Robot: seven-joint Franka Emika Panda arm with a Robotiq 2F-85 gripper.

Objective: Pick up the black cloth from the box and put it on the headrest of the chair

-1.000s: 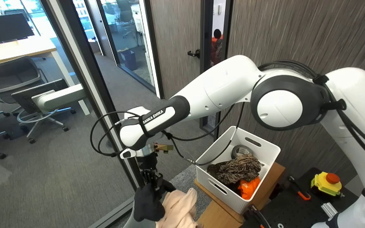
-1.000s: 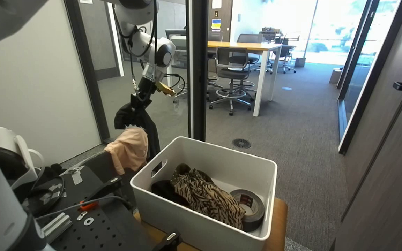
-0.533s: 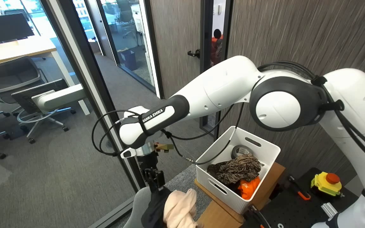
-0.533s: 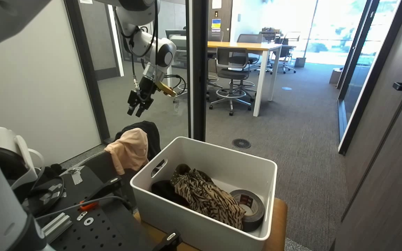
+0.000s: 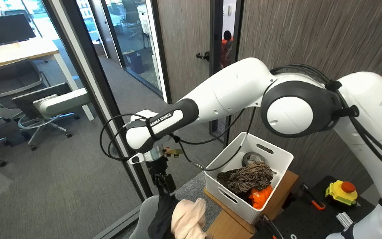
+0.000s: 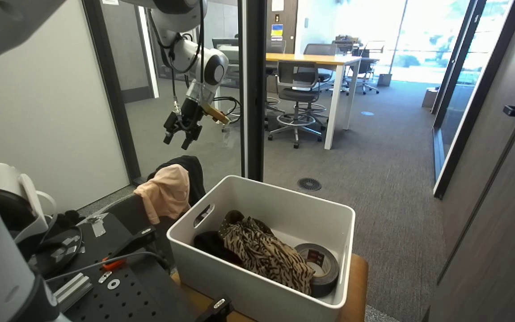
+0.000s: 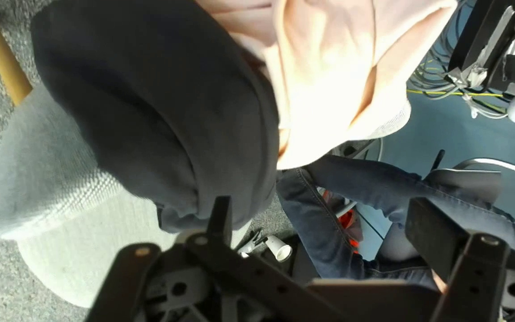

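Observation:
The black cloth (image 7: 159,98) lies draped over the top of the grey chair (image 7: 47,156), beside a peach cloth (image 7: 324,80). In both exterior views the black cloth (image 6: 196,172) rests there too, partly behind the peach one. Above it hangs my gripper (image 6: 176,142), fingers spread and nothing between them. The wrist view shows the gripper (image 7: 319,213) wide apart, with the left finger (image 7: 220,219) overlapping the black cloth's lower edge in the picture. The white box (image 5: 242,207) stands to one side on a wooden surface; whether the chair top is a separate headrest I cannot tell.
Inside the box lie a patterned cloth (image 6: 266,255), a roll of tape (image 6: 329,279) and an orange item (image 5: 260,197). A person's jeans-clad legs (image 7: 297,219) show below the gripper. A glass wall's dark post (image 6: 253,89) stands near the arm.
A second ago the gripper was shut on the black cloth, holding it up. It has since opened, the cloth has dropped onto the chair top, and the jaws have spread wider.

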